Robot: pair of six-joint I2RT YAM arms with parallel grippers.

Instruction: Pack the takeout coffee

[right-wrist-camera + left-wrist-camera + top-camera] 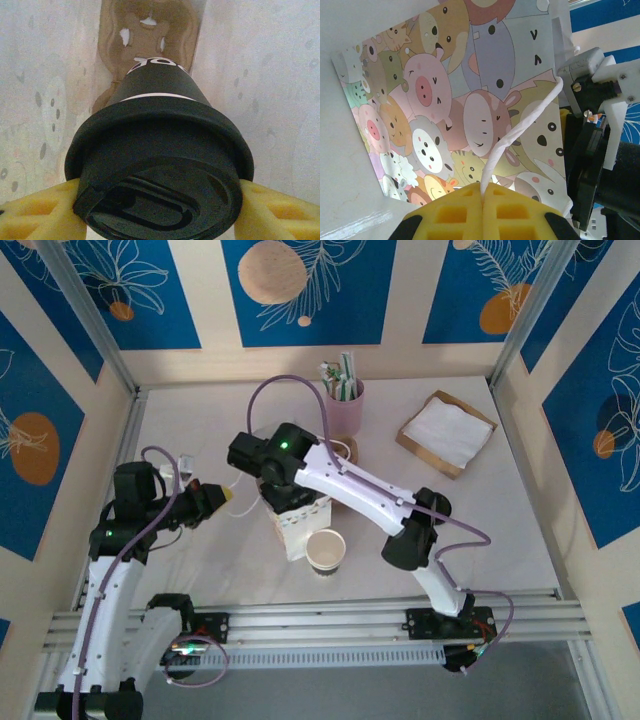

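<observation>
- Takeout coffee (pixel 160 165), a paper cup with a round black plastic lid, sits upright inside the bag. It is clamped at the lid rim by the right gripper (pixel 157 215), whose yellow foam fingers are spread to the lid's width.
- Under it, a brown cardboard carrier (pixel 150 30) lies on the bag floor. The cup's base is near it; I cannot tell if they touch.
- Pale bag walls stand close on both sides, so I judge the free path runs straight up or down.
- The left gripper (pixel 485 212) is pinched fully closed on the white twisted string handle (pixel 520 130) of the cartoon-animal paper bag (pixel 445 100), probably to steady it and hold its mouth open.
- A lidless white paper cup (pixel 325 550) stands just beside the bag, on its near side.
- The pink cup of straws (pixel 347 405) and the napkin tray (pixel 447 433) sit farther back, well apart from the bag.
</observation>
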